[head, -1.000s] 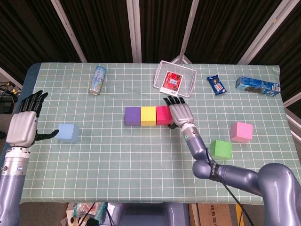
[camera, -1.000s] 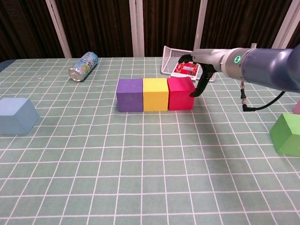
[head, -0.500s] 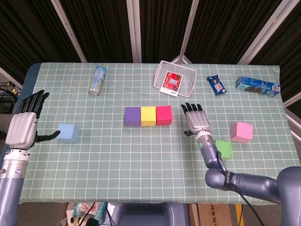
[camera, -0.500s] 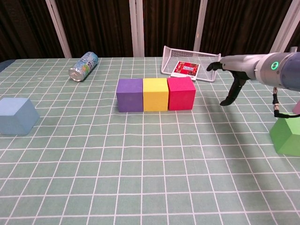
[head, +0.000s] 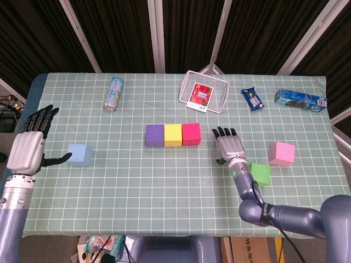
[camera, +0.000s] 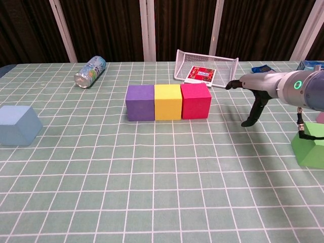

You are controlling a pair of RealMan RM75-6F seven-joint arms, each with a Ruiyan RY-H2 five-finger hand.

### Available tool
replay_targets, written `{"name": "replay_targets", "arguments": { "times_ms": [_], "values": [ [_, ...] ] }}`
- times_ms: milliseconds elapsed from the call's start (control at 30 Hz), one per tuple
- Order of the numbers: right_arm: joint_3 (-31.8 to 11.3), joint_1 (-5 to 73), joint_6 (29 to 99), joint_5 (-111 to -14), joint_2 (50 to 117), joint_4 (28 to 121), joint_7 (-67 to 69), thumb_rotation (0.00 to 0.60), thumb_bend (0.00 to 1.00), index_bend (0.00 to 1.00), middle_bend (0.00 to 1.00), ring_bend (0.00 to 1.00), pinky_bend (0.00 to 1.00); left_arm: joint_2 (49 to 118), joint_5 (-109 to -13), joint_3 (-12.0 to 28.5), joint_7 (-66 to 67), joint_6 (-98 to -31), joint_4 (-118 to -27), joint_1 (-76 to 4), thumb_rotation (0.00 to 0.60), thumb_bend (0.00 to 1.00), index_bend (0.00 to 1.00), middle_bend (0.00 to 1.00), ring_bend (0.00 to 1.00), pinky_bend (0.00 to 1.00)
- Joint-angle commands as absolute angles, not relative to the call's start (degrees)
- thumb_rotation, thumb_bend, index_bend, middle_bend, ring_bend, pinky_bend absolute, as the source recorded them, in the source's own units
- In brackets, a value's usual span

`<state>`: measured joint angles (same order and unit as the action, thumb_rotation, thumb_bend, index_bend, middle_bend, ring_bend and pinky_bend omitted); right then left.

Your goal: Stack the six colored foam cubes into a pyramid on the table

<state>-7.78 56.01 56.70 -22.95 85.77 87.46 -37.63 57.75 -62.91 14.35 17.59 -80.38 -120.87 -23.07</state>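
**Count of items on the counter**

Six foam cubes, one of each colour: one purple foam cube (head: pixel 154 135), one yellow foam cube (head: pixel 173 135), one magenta-red foam cube (head: pixel 191 133), one light blue foam cube (head: pixel 79 154), one green foam cube (head: pixel 260 173) and one pink foam cube (head: pixel 281 153).

One drink can with a blue-green label (head: pixel 113 93), lying on its side.

One white wire basket (head: pixel 217 83), tipped over, with one red printed card (head: pixel 200 95) inside it.

Two blue snack packets: one small wrapped packet (head: pixel 253 99) and one longer blue biscuit box (head: pixel 300 99).

Two robot hands: one left robot hand (head: pixel 28 147) and one right robot hand (head: pixel 230 146).

One counter (head: pixel 164 192) covered with one green checked cloth.
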Motion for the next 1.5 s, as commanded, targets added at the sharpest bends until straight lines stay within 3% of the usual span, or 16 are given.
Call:
{"name": "replay_targets", "arguments": {
  "times_ms": [33, 1500],
  "values": [
    [-7.7, 56.0, 56.4, -22.5, 86.1, 87.0, -38.0, 0.600, 0.24, 0.00, 0.00, 0.00, 0.00, 57.7, -62.7, 14.4, 17.5, -80.2, -120.8, -23.1, 0.600, 0.05, 0.00, 0.00, 0.00, 0.02],
    [-8.2, 56.7, 55.2, -23.5, 88.7, 87.7, -39.3, 0.600, 0.24, 0.00, 0.00, 0.00, 0.00, 57.4, -62.3, 14.2, 17.5, -79.3, -120.6, -23.3, 0.600, 0.05, 0.00, 0.00, 0.00, 0.02]
  ]
}}
